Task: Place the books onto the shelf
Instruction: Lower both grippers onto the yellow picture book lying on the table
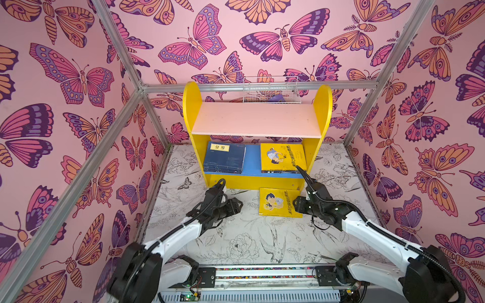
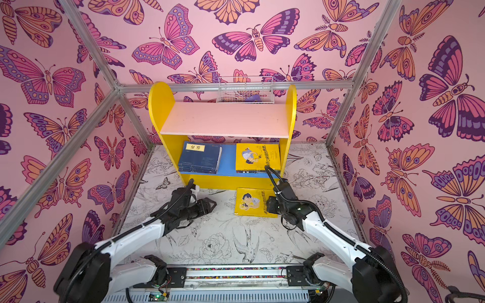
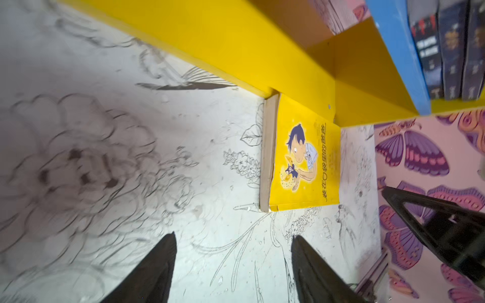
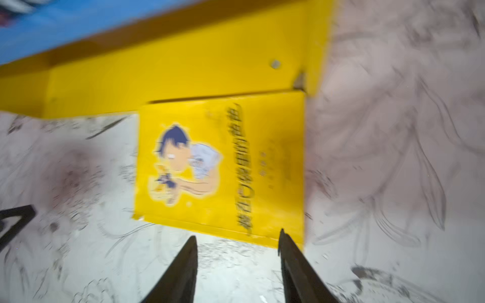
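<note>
One yellow book with a cartoon child (image 1: 275,202) (image 2: 249,202) (image 3: 304,157) (image 4: 223,168) lies flat on the floor against the front of the shelf (image 1: 257,119) (image 2: 225,119). On the blue lower board, a stack of navy books (image 1: 224,157) (image 2: 199,158) lies at the left and a stack topped by a yellow book (image 1: 282,157) (image 2: 257,157) at the right. My right gripper (image 1: 296,205) (image 2: 273,206) (image 4: 237,236) is open at the floor book's right edge, holding nothing. My left gripper (image 1: 239,204) (image 2: 214,204) (image 3: 233,237) is open and empty, left of that book.
A white wire basket (image 1: 271,90) hangs on the back wall behind the shelf with a purple item inside. Butterfly-patterned walls and aluminium frame posts (image 1: 118,126) enclose the floor. Dark book spines (image 3: 446,52) show on the blue board in the left wrist view.
</note>
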`<state>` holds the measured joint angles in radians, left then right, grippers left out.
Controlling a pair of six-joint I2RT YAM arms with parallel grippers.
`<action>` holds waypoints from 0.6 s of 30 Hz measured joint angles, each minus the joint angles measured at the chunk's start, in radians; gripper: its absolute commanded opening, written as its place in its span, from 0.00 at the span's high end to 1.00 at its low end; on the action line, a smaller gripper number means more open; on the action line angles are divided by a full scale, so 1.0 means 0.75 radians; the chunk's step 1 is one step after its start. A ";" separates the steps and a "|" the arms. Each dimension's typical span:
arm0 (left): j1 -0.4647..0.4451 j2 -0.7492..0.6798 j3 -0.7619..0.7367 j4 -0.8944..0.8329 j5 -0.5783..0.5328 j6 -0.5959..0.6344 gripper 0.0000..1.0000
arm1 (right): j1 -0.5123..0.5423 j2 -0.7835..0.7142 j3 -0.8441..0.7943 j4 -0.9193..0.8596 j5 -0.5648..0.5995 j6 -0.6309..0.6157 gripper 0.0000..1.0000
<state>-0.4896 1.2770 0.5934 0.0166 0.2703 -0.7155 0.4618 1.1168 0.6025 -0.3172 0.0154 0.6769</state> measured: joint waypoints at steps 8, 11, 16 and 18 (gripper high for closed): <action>-0.229 0.429 0.308 0.007 -0.012 0.188 0.26 | -0.148 0.165 -0.051 0.138 -0.163 0.035 0.44; -0.273 0.526 0.339 -0.016 -0.036 0.221 0.27 | -0.156 0.272 -0.051 0.194 -0.200 0.024 0.45; -0.290 0.625 0.409 -0.054 -0.095 0.256 0.33 | -0.165 0.364 -0.047 0.270 -0.238 0.004 0.47; -0.297 0.645 0.432 -0.064 -0.124 0.272 0.37 | -0.168 0.374 -0.048 0.301 -0.269 0.003 0.49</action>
<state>-0.7120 1.7611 0.9173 -0.0311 0.1776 -0.5114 0.3359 1.3972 0.5667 -0.0914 -0.1860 0.6792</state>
